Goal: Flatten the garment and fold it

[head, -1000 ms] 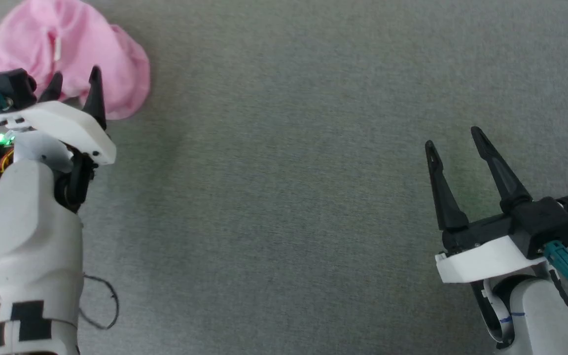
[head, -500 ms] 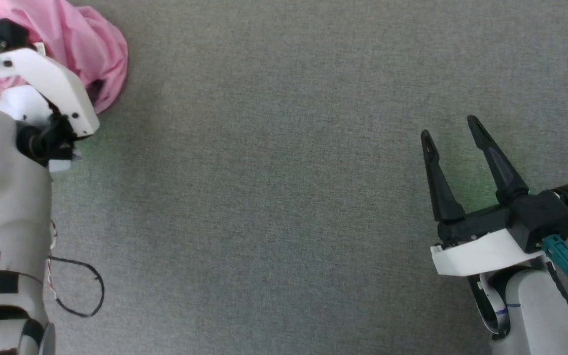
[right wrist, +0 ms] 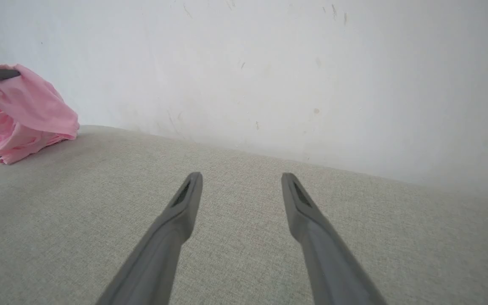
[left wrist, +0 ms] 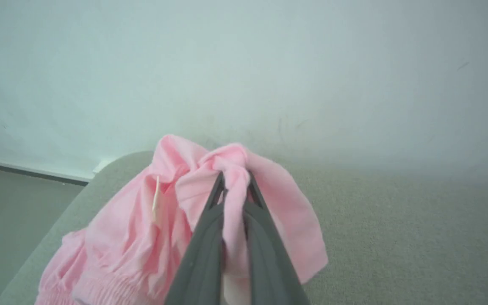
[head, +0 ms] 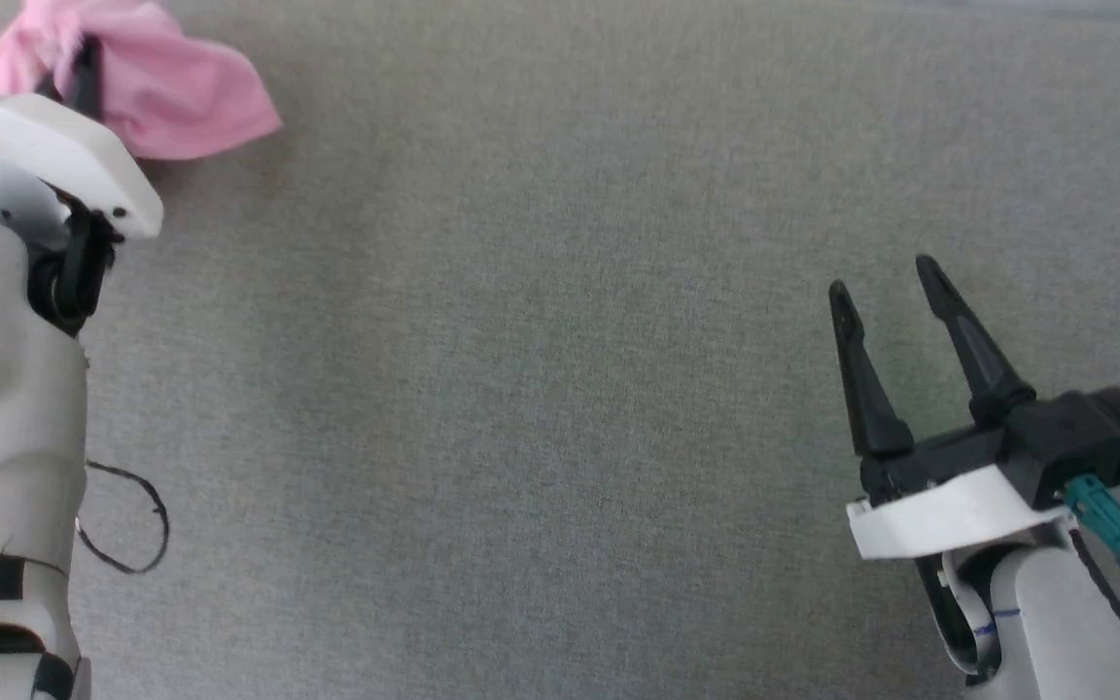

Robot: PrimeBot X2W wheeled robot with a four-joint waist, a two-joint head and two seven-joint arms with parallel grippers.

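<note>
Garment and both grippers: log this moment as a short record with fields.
garment: pink, bunched, not yet flat; one fold raised, the rest lying on the surface
label: white, showing among the folds
left gripper: jaws shut on a fold of the garment
right gripper: jaws open, holding nothing, well apart from the garment
surface: grey fabric; garment near its far left corner

We see pink shorts point(left wrist: 134, 237) all bunched up, one fold lifted high, rest sagging onto grey cloth top point(left wrist: 396, 237) near its corner; small white tag point(left wrist: 156, 203) shows.
</note>
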